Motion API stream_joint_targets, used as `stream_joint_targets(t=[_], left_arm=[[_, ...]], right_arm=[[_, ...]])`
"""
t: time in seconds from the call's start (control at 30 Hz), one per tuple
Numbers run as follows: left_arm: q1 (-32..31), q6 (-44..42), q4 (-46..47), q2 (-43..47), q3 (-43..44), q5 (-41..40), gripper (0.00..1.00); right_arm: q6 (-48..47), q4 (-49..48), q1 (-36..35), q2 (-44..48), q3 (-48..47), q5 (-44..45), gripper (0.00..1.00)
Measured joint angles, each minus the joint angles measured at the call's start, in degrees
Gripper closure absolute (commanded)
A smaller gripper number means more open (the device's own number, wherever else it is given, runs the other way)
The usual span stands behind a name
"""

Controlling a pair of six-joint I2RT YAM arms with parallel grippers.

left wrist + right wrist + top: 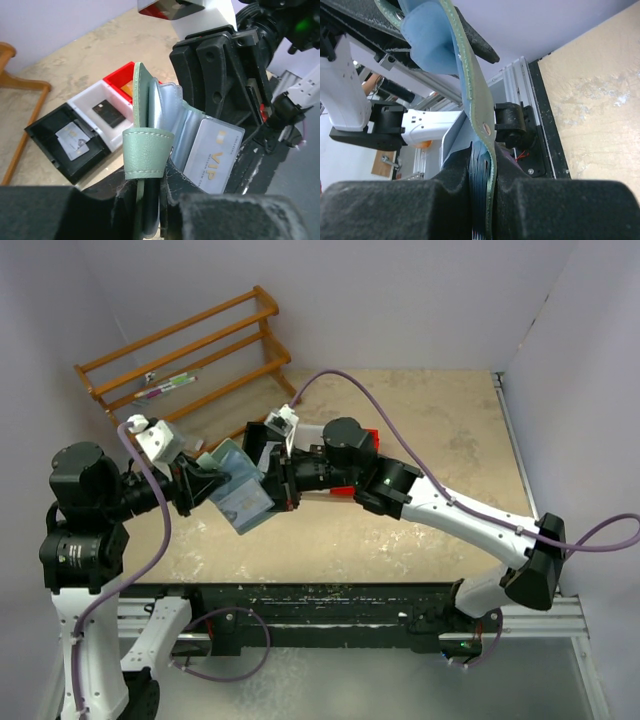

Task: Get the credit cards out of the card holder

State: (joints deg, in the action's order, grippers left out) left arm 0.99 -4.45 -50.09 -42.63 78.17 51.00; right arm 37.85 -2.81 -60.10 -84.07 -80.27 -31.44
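**Soft grey-green card holder [240, 495] held in the air by both arms, toward 9 o'clock from the middle of the counter [440, 430].**
The left gripper [150, 212] is clamped on the holder's stitched, leathery cover, and the right gripper [482, 200] pinches the other cover and the sleeve edges. A silvery card [212, 157] sits in a glossy clear sleeve, its lower edge hidden. Below it a flat card shows in each of the red bin [116, 76], white bin [86, 102] and black bin [45, 131]. The counter is mottled beige, the walls are pale, and a slatted wooden rack [190, 350] stands at 11 o'clock.
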Motion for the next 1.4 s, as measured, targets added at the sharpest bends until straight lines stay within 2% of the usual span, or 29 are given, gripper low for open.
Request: stream_joint_targets(t=[0.07,0.13,0.27,0.43,0.53,0.63,0.87,1.17,1.27,1.4], left_arm=[[0.0,0.9,-0.3,-1.0,0.6,1.7,0.83],[0.0,1.5,-0.7,-1.8,1.0,3.3,0.83],[0.1,2.2,-1.9,-3.3,1.2,3.7,0.84],[0.1,2.3,-3.2,-4.5,1.5,4.5,0.83],[0.1,2.3,-4.3,-4.9,1.5,5.8,0.82],[0.1,2.3,-5.4,-5.5,1.5,7.9,0.82],[0.1,1.9,-7.7,-6.8,2.7,12.7,0.82],[0.1,2.3,-9.2,-8.3,3.8,18.2,0.82],[0.1,2.4,-9.4,-9.0,3.8,19.1,0.82],[0.1,2.3,-9.9,-9.4,3.9,20.6,0.76]], right_arm=[[0.0,-0.5,0.7,0.6,0.7,-1.2,0.73],[0.0,-1.0,2.0,1.1,1.5,-2.9,0.57],[-0.8,-1.7,5.9,2.4,3.0,-8.0,0.32],[-5.5,2.3,13.5,5.6,3.7,-10.8,0.22],[-8.8,5.3,14.8,6.2,1.0,-10.8,0.20],[-11.7,6.8,14.6,5.9,-3.2,-11.9,0.24],[-14.6,5.0,14.3,2.2,-9.1,-17.1,0.41],[-14.4,2.9,11.3,-4.1,-9.1,-23.0,0.48],[-14.4,2.4,9.3,-4.9,-9.1,-24.1,0.62],[-13.9,1.9,7.9,-5.7,-9.2,-24.3,0.95]])
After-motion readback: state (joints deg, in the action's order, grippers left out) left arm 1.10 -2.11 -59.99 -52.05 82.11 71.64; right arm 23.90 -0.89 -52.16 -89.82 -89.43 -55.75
